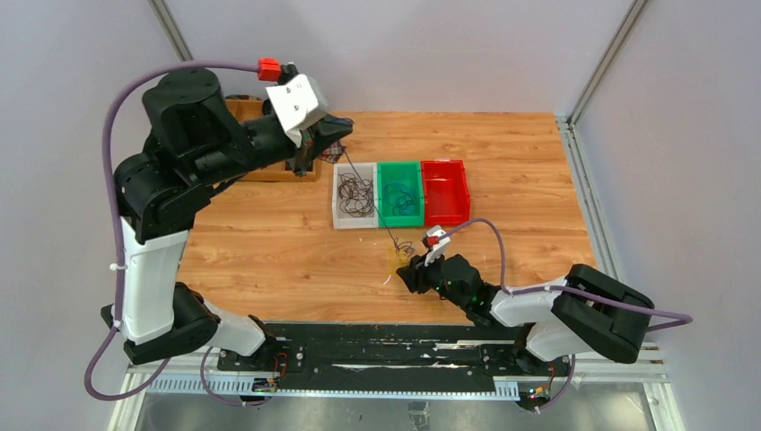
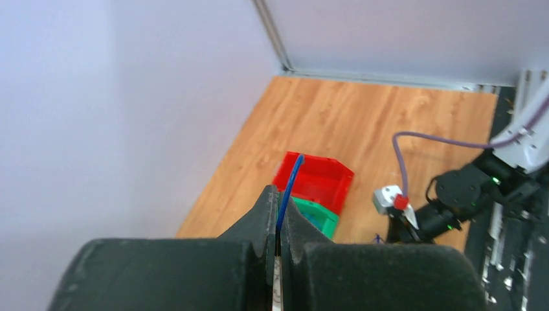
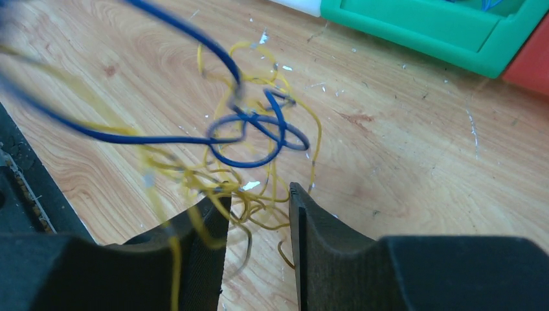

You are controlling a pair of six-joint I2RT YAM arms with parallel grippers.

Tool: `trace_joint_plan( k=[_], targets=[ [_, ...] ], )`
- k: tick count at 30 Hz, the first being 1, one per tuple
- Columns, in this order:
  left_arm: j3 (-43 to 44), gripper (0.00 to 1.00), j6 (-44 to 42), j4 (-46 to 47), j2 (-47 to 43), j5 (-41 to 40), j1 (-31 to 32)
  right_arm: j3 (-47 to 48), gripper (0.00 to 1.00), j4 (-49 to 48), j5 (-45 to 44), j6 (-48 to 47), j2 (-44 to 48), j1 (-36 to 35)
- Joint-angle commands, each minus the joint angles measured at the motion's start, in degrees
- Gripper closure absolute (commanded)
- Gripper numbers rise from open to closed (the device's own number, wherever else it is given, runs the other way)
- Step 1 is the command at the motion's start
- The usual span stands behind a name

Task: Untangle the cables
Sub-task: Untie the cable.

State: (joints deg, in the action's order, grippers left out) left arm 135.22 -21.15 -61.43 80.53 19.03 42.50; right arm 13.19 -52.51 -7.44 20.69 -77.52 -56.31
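Cable pinched in left tool; right tool parted over tangle near table edge.

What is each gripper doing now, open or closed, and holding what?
Left gripper: closed on the blue cable.
Right gripper: open, over the yellow cables.

Bins: we saw a white bin, a green bin and a red bin touching in a row, beyond the right gripper.
Wooden box: we found it beside the left gripper, partly hidden.
Table: we noted wood grain and pale flecks before the right gripper.
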Motion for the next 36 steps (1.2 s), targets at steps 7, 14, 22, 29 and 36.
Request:
trace_joint_plan(
  k=[7,14,22,29,36],
  targets=[
    [2.3,1.00,-2.3,20.5,-3.0,-18.8,0.1,-1.2,0.61,0.4,-2.2,1.9,-3.7,-0.8],
    [0.0,1.00,-3.4,26.5,-4.2,-25.1,0.1,-1.8,0.69,1.9,-4.0,2.1,-3.4,-0.8],
    [-2.4,1.00,-10.6,41.8,-5.6,-40.1,0.1,-4.6,0.68,5.5,-8.2,3.2,1.1,-0.8],
    [-3.7,1.00,-13.3,45.4,-6.5,-42.0,0.1,-5.2,0.58,13.8,-10.2,2.3,11.0,-0.8],
    [-3.5,1.00,-10.7,37.0,-6.4,-33.9,0.1,-1.6,0.38,25.6,-9.0,-1.0,23.3,-0.8]
  ],
)
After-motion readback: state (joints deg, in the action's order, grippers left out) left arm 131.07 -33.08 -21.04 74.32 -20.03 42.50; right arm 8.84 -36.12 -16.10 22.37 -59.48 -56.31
